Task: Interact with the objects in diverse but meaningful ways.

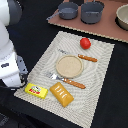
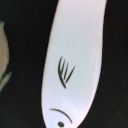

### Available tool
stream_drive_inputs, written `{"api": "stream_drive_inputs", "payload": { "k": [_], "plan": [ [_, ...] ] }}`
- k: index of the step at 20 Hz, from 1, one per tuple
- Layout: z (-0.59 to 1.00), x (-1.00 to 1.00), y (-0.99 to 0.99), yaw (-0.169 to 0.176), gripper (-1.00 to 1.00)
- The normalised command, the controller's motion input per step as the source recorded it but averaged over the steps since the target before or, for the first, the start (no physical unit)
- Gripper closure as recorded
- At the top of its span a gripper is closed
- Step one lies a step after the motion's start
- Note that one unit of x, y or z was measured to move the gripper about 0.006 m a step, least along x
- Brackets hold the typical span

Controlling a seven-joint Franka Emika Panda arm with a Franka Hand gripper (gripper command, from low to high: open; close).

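Note:
The white fish (image 2: 75,60) fills the wrist view, very close, with a black fin mark and a black eye and mouth line; no fingers show there. In the exterior view the arm hangs low at the left edge of the placemat (image 1: 100,75). Its gripper (image 1: 19,76) is mostly hidden by the hand, so the jaws cannot be made out, and the fish does not show in that view. On the mat lie the red tomato (image 1: 85,43), the orange ridged biscuit block (image 1: 61,94) and the yellow red-marked packet (image 1: 36,90). A dark grey two-handled pot (image 1: 92,12) stands at the back.
A beige plate (image 1: 69,65) sits mid-mat, with an orange-handled knife (image 1: 87,58) and fork (image 1: 67,81) beside it. A second grey pot (image 1: 68,10) and a pale bowl (image 1: 123,16) stand on the brown board (image 1: 107,29) at the back. Black tabletop surrounds the mat.

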Motion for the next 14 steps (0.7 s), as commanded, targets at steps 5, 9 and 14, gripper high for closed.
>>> {"api": "stream_drive_inputs", "payload": {
  "k": [5, 9, 14],
  "plan": [
    [-0.28, -0.3, 0.0, 0.054, 1.0],
    [-0.27, -0.25, 0.0, 0.052, 1.0],
    [-0.26, -0.25, 0.01, 0.053, 1.0]
  ]
}}
